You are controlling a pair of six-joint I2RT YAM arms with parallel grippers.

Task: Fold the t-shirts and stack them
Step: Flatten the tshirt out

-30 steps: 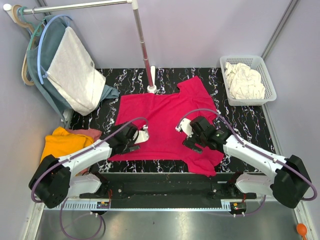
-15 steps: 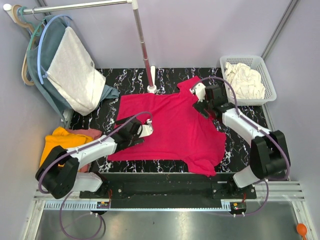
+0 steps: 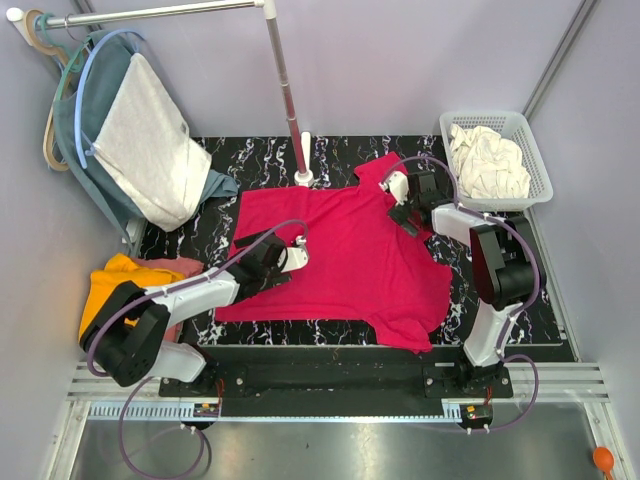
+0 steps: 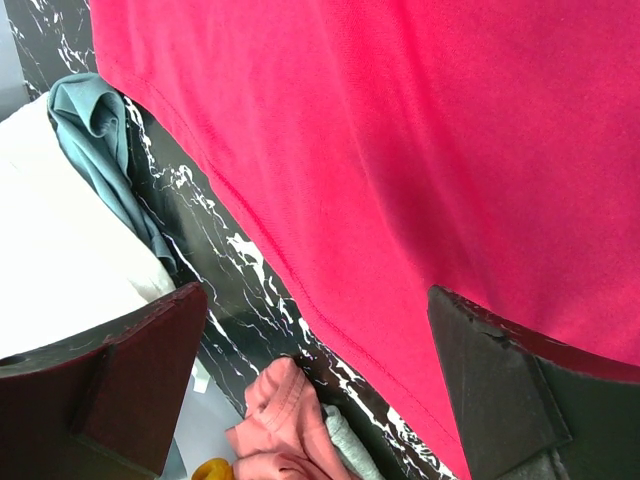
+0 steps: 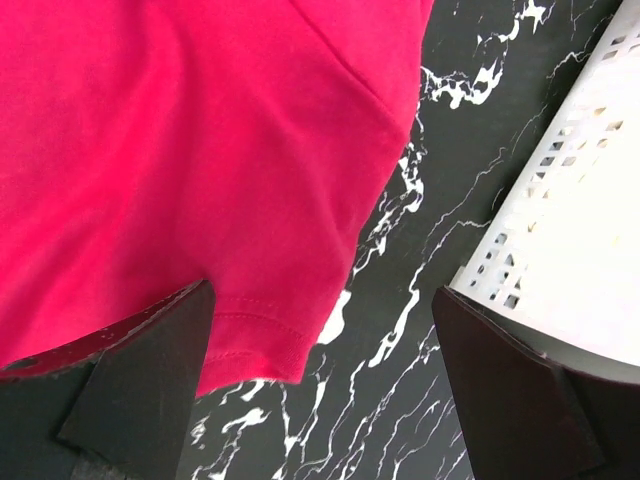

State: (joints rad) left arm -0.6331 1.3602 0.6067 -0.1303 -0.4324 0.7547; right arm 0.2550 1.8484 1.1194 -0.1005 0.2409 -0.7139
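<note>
Crimson-pink t-shirt spread flat across the middle of the black marbled table, hem to the left, sleeves to the right. Left gripper poised over the hem edge, fingers spread wide, nothing pinched between them. Right gripper over the far sleeve, near the white basket, fingers likewise wide apart and holding nothing. Cannot tell whether either gripper touches the cloth. Cream-white t-shirt crumpled inside the basket at the table's far right corner. Orange-yellow t-shirt and dusty pink t-shirt bunched together at the table's left edge. Pale grey-white garment and teal-blue garment hung on hangers from the rack at far left.
</note>
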